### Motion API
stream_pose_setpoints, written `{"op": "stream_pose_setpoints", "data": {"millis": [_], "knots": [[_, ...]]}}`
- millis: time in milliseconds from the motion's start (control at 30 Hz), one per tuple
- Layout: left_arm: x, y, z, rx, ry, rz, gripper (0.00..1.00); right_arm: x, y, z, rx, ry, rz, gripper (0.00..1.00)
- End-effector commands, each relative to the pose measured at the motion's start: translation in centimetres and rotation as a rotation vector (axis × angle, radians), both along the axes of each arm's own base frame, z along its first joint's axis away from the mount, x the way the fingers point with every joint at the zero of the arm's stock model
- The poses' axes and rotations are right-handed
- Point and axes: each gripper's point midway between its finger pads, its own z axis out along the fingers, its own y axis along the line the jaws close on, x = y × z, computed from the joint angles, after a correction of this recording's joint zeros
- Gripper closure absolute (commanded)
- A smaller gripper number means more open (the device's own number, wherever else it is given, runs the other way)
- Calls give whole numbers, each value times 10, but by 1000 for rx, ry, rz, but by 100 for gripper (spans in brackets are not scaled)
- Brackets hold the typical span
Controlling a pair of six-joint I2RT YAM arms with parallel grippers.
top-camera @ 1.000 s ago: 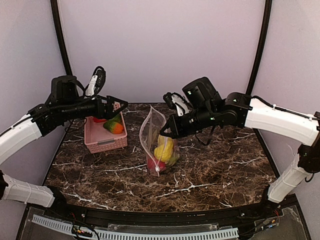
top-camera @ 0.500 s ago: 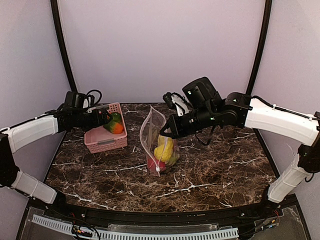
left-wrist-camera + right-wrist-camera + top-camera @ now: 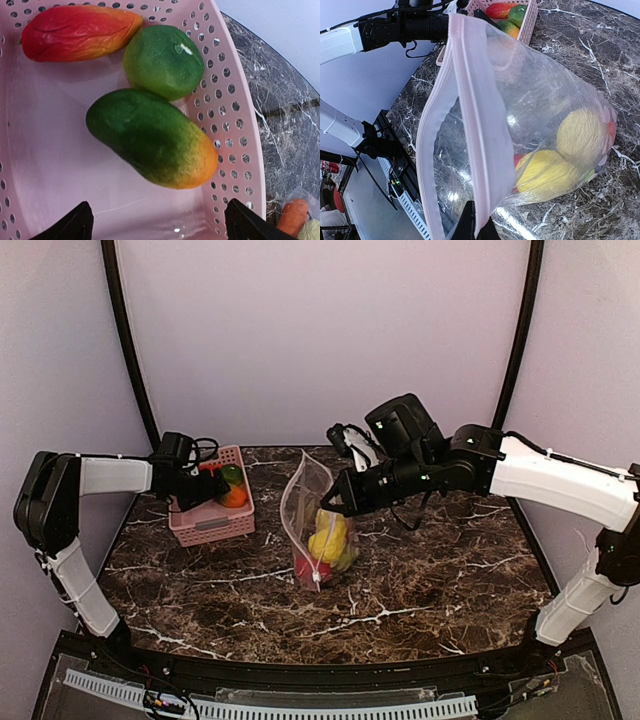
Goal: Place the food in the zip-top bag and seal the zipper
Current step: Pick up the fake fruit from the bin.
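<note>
1. The clear, dot-printed plastic zip-top bag (image 3: 312, 502) is stood upright near the middle of the dark marble-patterned table (image 3: 430, 585), with its mouth held open.
2. The right gripper (image 3: 475, 227) is seen closed tight on the bag's mouth edge, with the pale pink zipper strip (image 3: 470, 115) pinched between its dark fingertips. In the top view this gripper (image 3: 336, 504) is found at the bag's right side.
3. Some of the glossy toy food is already contained in the bag: rounded yellow pieces (image 3: 547, 172) are piled at the bottom, and a red piece (image 3: 308, 568) is visible beneath them.
4. The pink slotted plastic basket (image 3: 212, 526) is set on the table to the left of the bag, apart from it.
5. Three toy pieces are lying in the basket: an oval green mango with an orange tip (image 3: 155, 137), a round green fruit (image 3: 164, 61) touching it, and an elongated red-orange piece (image 3: 75, 32) by the far wall.
6. The left gripper (image 3: 160, 227) is held wide open just over the basket floor, with the mango in front of its spread fingertips; nothing is grasped by it.
</note>
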Motion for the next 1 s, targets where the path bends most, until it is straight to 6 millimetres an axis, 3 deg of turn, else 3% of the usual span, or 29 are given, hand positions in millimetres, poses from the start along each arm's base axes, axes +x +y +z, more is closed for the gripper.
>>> {"op": "stream_pose_setpoints", "data": {"millis": [0, 200, 433, 667, 967], "knots": [[22, 0, 5, -4, -48, -22, 8, -2, -4, 17, 30, -44, -3, 100], [34, 6, -12, -35, -24, -8, 9, -2, -5, 16, 29, -43, -6, 100], [49, 7, -15, -24, -25, -11, 10, -2, -3, 19, 34, -38, -5, 100], [63, 2, -32, -16, 11, -34, 10, -1, -3, 18, 30, -31, -10, 100], [67, -2, -42, -35, 38, -41, 11, 1, 0, 21, 35, -27, -11, 100]]}}
